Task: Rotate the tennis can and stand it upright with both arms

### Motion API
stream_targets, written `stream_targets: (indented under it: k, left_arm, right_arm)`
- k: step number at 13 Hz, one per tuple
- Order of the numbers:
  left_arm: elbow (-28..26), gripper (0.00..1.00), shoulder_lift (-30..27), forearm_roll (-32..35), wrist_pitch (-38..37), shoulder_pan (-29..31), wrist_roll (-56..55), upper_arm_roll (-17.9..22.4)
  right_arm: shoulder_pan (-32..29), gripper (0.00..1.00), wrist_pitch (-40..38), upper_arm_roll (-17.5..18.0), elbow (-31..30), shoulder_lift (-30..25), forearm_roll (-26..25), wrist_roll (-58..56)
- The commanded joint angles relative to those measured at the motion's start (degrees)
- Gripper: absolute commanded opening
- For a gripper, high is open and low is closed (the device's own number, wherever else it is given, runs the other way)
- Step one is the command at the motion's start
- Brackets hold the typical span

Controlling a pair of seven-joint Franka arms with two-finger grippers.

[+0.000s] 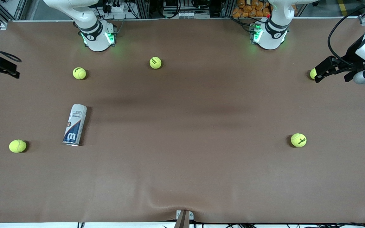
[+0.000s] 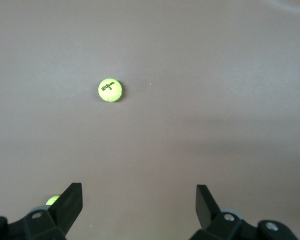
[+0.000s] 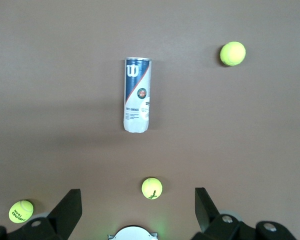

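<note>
The tennis can (image 1: 74,125) lies on its side on the brown table toward the right arm's end, its navy band with the white "W" and its metal rim pointing toward the front camera. It also shows in the right wrist view (image 3: 137,95). My right gripper (image 1: 2,71) is open and empty, held high off the right arm's end of the table; its jaws (image 3: 138,197) frame the table well away from the can. My left gripper (image 1: 331,76) is open and empty, high over the left arm's end of the table (image 2: 139,195).
Several yellow-green tennis balls lie loose: one (image 1: 17,146) beside the can's rim end, one (image 1: 79,73) and one (image 1: 155,62) nearer the bases, one (image 1: 298,140) toward the left arm's end, and one (image 1: 312,73) partly hidden by the left gripper.
</note>
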Motion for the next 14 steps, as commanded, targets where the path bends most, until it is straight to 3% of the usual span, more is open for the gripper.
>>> stream_targets:
  k: [1, 14]
  left_arm:
    - [0.8, 1.0, -0.1, 0.9, -1.0, 0.2, 1.0, -0.3]
    - [1.6, 1.0, 1.4, 0.7, -2.2, 0.1, 0.4, -0.5]
  right_arm:
    - [-5.9, 1.0, -0.6, 6.6, 1.2, 0.1, -0.1, -0.1]
    - [-6.0, 1.0, 0.1, 6.7, 1.2, 1.6, 1.1, 0.0]
